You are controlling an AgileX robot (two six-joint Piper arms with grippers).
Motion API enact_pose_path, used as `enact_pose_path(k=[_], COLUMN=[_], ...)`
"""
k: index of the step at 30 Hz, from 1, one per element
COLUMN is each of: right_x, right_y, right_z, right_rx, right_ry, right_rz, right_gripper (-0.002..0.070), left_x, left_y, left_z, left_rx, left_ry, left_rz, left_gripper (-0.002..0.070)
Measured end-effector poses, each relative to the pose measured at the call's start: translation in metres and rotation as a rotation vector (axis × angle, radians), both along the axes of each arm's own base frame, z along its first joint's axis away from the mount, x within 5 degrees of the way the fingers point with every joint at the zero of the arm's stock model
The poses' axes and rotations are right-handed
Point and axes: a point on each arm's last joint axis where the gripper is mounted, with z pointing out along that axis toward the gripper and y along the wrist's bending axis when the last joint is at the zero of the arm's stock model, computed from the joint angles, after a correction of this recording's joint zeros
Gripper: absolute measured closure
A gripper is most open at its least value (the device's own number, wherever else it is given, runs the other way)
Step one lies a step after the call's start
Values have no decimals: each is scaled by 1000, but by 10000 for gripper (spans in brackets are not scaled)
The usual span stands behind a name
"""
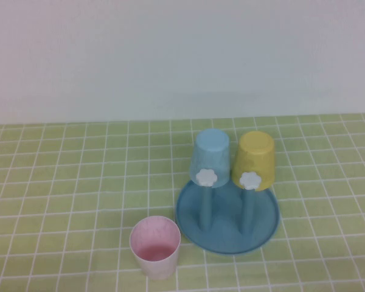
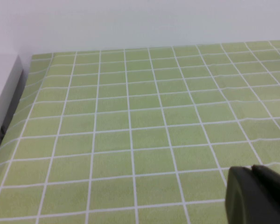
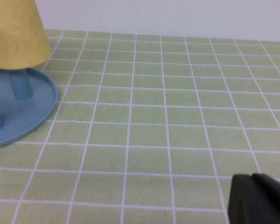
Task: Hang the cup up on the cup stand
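The pink cup [image 1: 155, 246] stands upright on my green-tiled bench [image 1: 61, 182], just beside the blue cup stand [image 1: 227, 220], at its left front. My left end effector [image 2: 256, 196] and right end effector [image 3: 259, 198] hover low over bare bench; both are shut.

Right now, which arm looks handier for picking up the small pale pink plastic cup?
Probably the left. The pale pink plastic cup stands upright left of the blue plastic cup stand, which would block the right gripper. The left gripper faces bare tablecloth.
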Motion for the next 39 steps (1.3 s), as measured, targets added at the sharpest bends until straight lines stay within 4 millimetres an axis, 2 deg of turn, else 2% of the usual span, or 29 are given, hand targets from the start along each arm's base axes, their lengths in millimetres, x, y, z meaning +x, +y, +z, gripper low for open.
enact_pose_path(k=[39], right_x=[0], right_y=[0], right_z=[0], right_rx=[0], right_ry=[0], right_rz=[0], right_gripper=[678], left_x=[0], left_y=[0], left_z=[0], left_rx=[0], left_ry=[0], left_rz=[0], left_gripper=[677])
